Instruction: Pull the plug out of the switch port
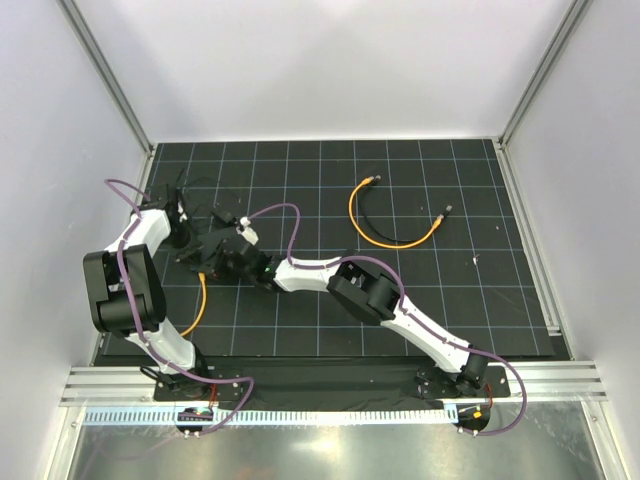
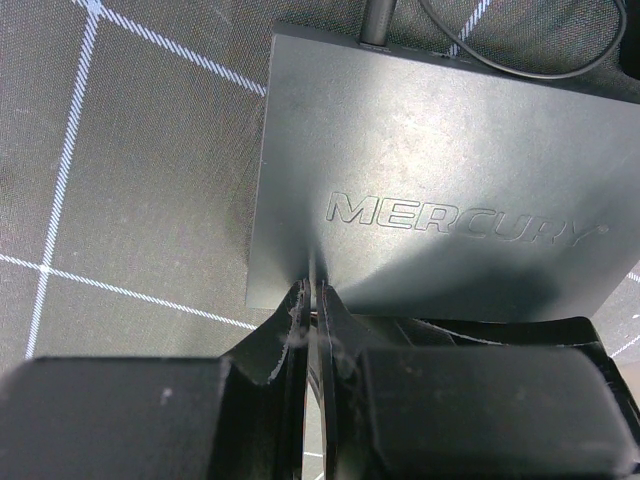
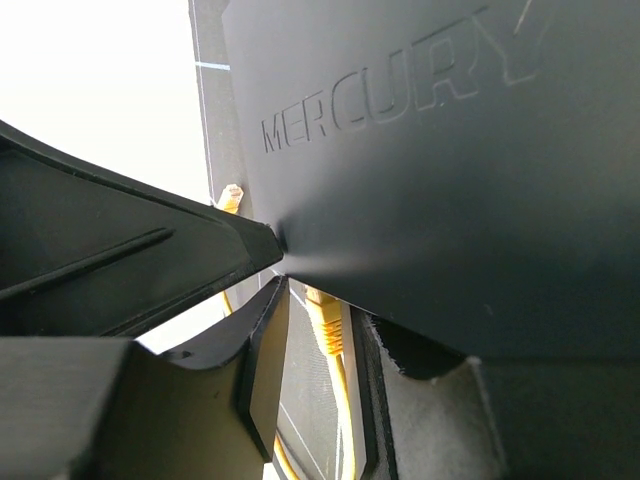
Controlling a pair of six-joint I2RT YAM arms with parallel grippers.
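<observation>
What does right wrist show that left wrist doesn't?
Only right wrist: the yellow plug on its cable, sitting between the parted fingers of the right tool, next to the switch. Only left wrist: a thin black wire looping at the switch's far edge. Both: the switch's top with embossed MERCURY lettering, and the left tool shut at the switch's edge.
</observation>
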